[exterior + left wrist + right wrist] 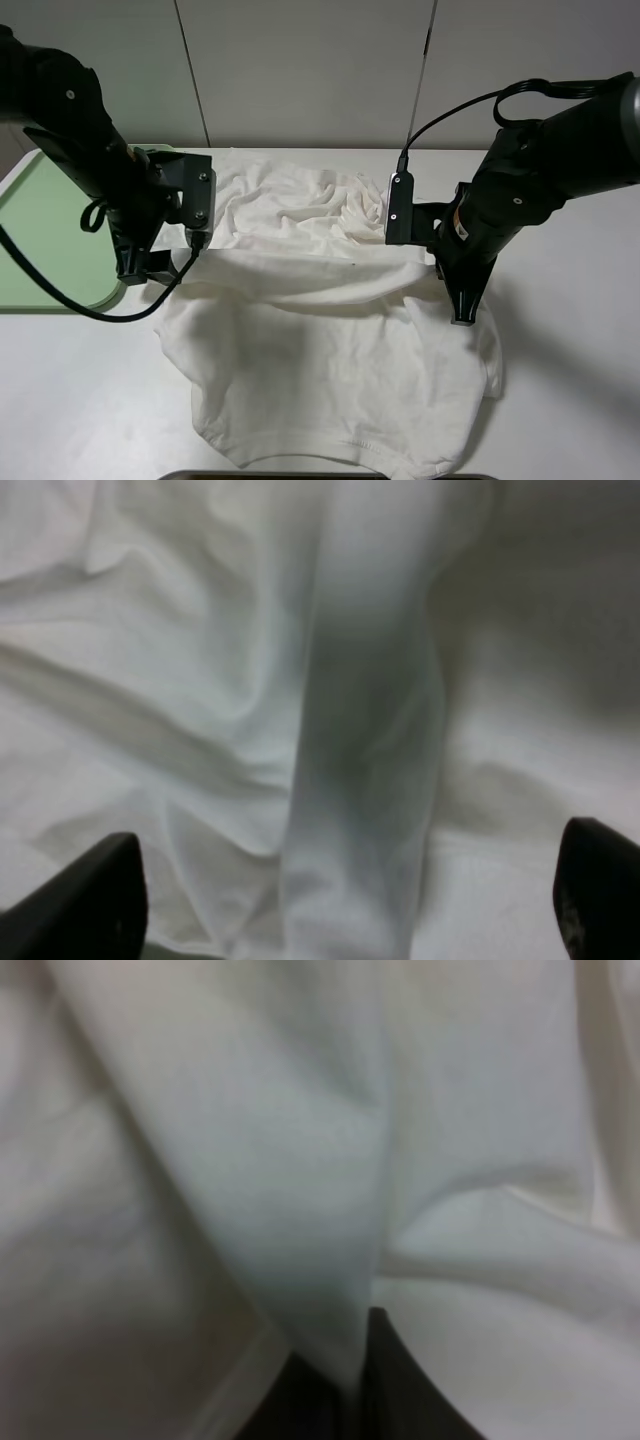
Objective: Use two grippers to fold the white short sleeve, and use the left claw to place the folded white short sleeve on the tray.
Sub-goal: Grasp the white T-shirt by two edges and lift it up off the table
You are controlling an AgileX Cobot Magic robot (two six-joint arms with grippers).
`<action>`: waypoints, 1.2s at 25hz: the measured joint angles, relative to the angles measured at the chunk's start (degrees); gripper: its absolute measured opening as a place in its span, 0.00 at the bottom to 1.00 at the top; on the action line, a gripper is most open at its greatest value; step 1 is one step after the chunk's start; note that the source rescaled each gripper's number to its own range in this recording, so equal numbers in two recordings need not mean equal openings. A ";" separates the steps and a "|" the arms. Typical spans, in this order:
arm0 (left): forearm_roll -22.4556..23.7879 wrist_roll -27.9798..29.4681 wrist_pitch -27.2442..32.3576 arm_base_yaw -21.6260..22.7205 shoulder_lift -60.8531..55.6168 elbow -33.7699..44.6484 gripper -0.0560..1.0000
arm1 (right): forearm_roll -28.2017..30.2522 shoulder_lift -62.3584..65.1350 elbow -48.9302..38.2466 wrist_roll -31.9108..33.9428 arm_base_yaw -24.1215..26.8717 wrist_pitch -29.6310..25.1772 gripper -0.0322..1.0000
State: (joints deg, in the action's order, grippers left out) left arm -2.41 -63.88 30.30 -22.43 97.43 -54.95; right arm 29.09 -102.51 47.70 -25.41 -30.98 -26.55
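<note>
White short sleeve (330,370), a plain, wrinkled soft-cotton T-shirt, lies spread over the middle of the flat white table (570,400). Its collar is toward the near edge and its crumpled lower part toward the far edge. A raised crease runs across it between the two arms.

The right gripper (463,312), a small black jaw on a thick black arm, is closed tight on a fold of cloth at the shirt's right side. Its wrist view shows fabric running into the pinched jaws. The left claw (150,270), the matching black jaw, stands wide apart over the shirt's left side, with a ridge of cloth between its fingers (90,905), gripping nothing yet.

The fold looks to be at its pickup stage, with one side caught. Next the left claw probably needs to close on that ridge, so both can lift the white short sleeve and carry it over evenly.

The flat pale green plastic tray (40,220) sits at the table's left edge. Count: one shirt, one tray, two grippers.
</note>
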 joint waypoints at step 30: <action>-0.28 3.58 -2.99 -0.26 1.83 -0.04 0.06 | 1.02 5.37 0.00 1.22 0.00 -3.15 0.03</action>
State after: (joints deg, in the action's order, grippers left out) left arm -2.70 -60.30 27.31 -22.70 99.26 -54.99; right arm 30.10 -97.13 47.70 -24.18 -30.98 -29.70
